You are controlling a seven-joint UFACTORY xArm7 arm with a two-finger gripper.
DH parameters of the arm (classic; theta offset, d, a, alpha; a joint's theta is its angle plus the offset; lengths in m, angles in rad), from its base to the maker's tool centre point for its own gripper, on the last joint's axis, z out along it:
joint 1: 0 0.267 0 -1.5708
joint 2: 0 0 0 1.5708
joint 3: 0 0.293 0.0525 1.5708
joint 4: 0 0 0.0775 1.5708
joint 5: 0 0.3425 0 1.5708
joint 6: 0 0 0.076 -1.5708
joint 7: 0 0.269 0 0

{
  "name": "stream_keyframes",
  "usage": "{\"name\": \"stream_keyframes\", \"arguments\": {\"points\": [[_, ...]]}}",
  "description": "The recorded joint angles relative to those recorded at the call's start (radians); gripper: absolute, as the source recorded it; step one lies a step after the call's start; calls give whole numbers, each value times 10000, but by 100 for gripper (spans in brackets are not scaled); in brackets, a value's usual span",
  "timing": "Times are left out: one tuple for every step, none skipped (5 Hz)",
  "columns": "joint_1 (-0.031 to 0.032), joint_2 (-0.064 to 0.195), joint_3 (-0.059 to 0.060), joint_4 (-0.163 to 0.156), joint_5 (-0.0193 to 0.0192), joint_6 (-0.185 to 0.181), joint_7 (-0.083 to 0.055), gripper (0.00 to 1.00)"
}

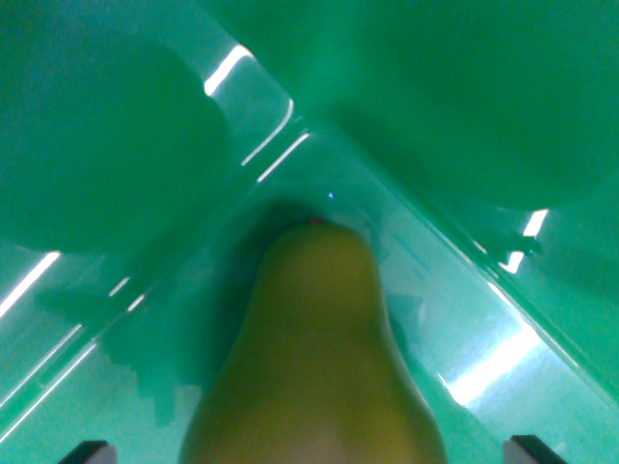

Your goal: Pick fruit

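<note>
A yellow-green pear (314,358) fills the lower middle of the wrist view, its narrow end with a small reddish tip pointing up the picture. It lies on the floor of a glossy green plastic bin (464,319), close to a corner where two walls meet. My gripper (311,449) is open, and only its two dark fingertips (89,451) show, one in each bottom corner. The pear sits between them, with a gap of green floor on either side. The pear's broad end is cut off by the bottom edge.
The green bin's walls rise at the wrist view's upper left (97,126) and upper right (464,87), meeting in a corner just beyond the pear's tip. Bright light streaks reflect off the floor and rims.
</note>
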Motion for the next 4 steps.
{"name": "stream_keyframes", "arguments": {"points": [[0,0,0,0,0,0,0,100],[0,0,0,0,0,0,0,100],[0,0,0,0,0,0,0,100],[0,0,0,0,0,0,0,100]]}}
